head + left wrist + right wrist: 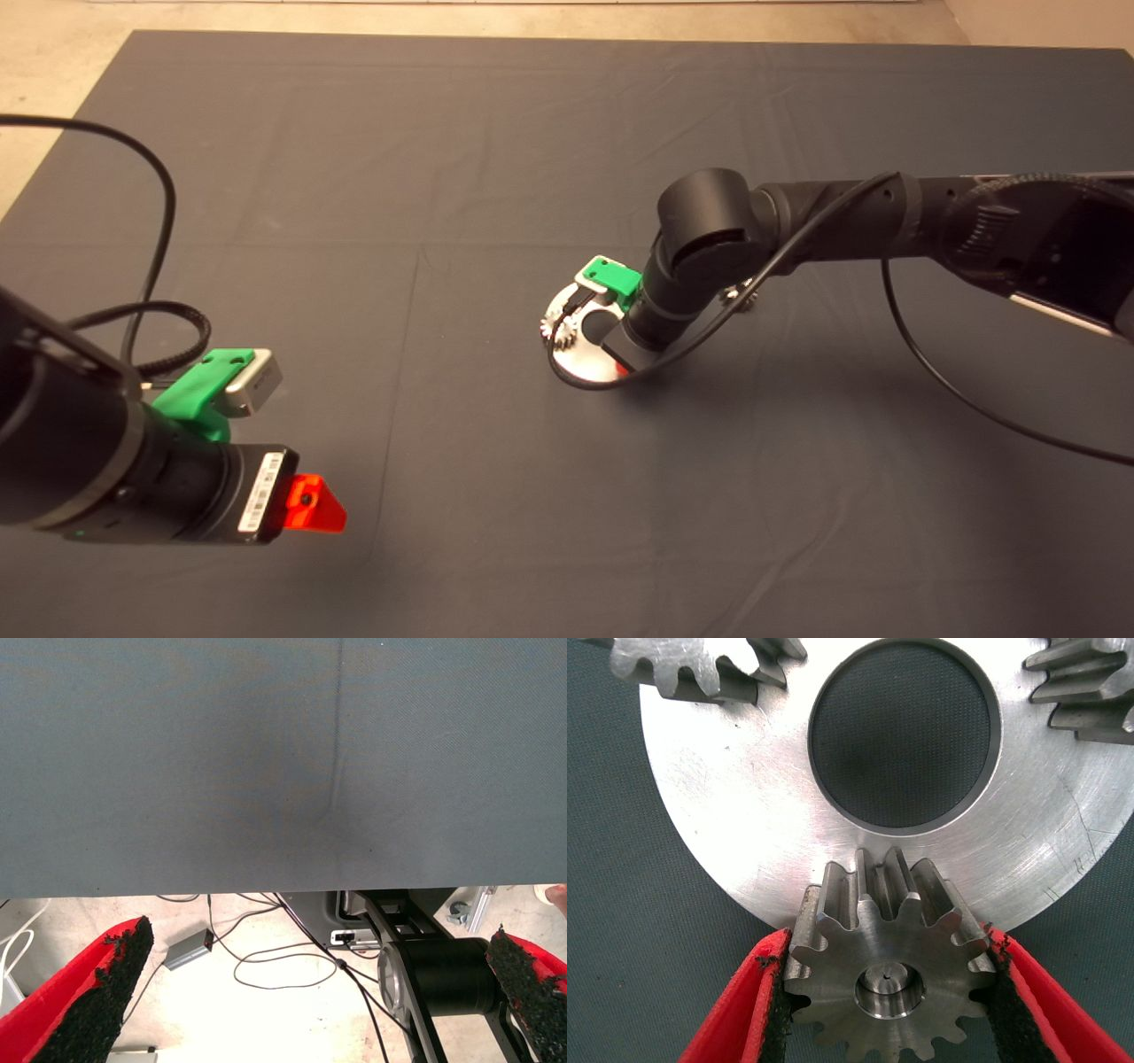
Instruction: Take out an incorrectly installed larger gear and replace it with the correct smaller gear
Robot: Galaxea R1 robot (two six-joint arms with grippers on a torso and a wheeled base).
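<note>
Between the fingers of the right gripper [890, 939] sits the smaller gear [888, 988], and both black pads [778, 1001] press against its teeth, so we judge it clamped from two sides. The gear stands at the near rim of the steel plate [735, 815], and a steel pin end fills its centre hole, so it seems to sit on its post; how deep it sits we cannot tell. The first risk is here: if the fingers open while the gear is only half way down the post, it can tilt and jam. If they pull away sideways before they release, the gear can lift off again or drag the whole plate over the mat [443, 177], because nothing visible holds the plate. The pads grip only tooth tips, so the gear can also turn or slip in them. Beyond the fingers lies the round opening of the plate [904, 735], and past it two other small gears [700, 669] at the far rim; a shifted plate would disturb these too. Beside the right arm in the head view, a toothed piece [744, 299] lies on the mat, perhaps the larger gear, and a wide withdrawal can knock it. The left gripper [316, 935] waits far from all this with its fingers apart.
</note>
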